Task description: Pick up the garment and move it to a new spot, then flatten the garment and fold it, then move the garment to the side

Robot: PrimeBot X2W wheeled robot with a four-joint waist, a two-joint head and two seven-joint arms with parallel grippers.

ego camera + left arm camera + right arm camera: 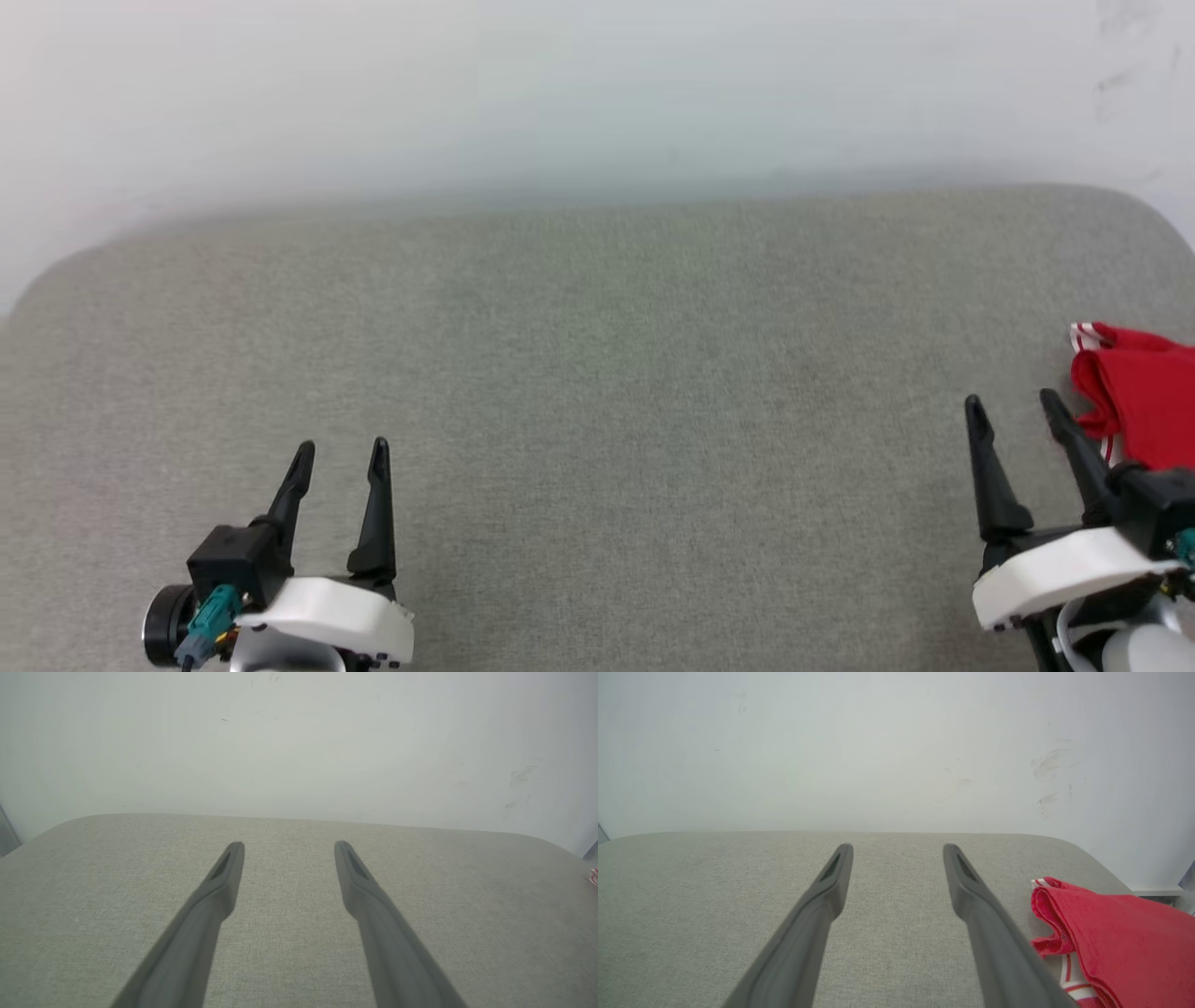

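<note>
At seven o'clock of the head view, the left gripper point(341, 450) sits over the grey padded surface point(597, 373), fingers spread, empty; at four o'clock the right gripper point(1013, 403) is likewise spread, holding nothing; the garment point(1144, 397) lies folded at three o'clock, just beside that gripper's outer finger.

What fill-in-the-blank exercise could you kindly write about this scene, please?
1. The red jersey with white-and-red striped trim lies near the grey fabric surface's ____ edge.
2. Neither the left gripper nor the right gripper is shut; both are ____.
3. The gripper nearer the jersey is the ____ one.
Missing words: right; open; right.
</note>
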